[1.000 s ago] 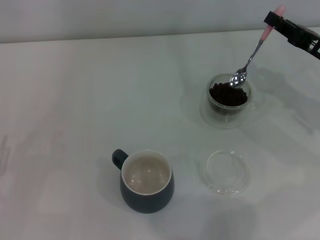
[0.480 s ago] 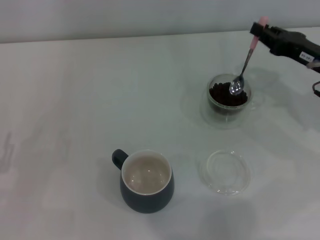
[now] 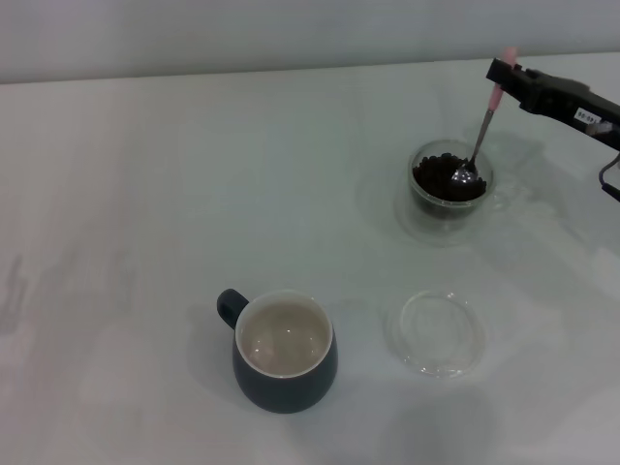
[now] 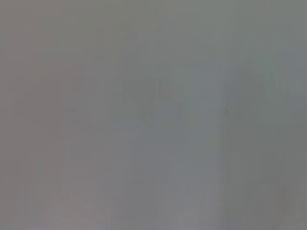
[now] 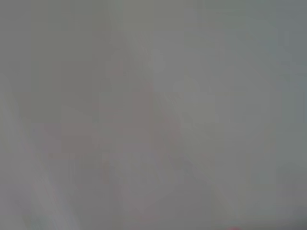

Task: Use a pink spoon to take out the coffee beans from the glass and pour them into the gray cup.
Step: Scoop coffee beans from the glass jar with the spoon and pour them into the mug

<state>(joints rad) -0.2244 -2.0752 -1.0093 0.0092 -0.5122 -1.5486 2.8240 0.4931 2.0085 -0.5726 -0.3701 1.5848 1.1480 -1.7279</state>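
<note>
While our right gripper (image 3: 504,70) pinches the pink spoon (image 3: 481,124), we dip its bowl into the coffee beans (image 3: 446,178), inside the glass (image 3: 449,181), gray cup (image 3: 283,353) well apart.

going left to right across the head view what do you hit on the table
gray cup → flat clear dish → glass with the coffee beans and pink spoon in it → right gripper holding the spoon's handle
</note>
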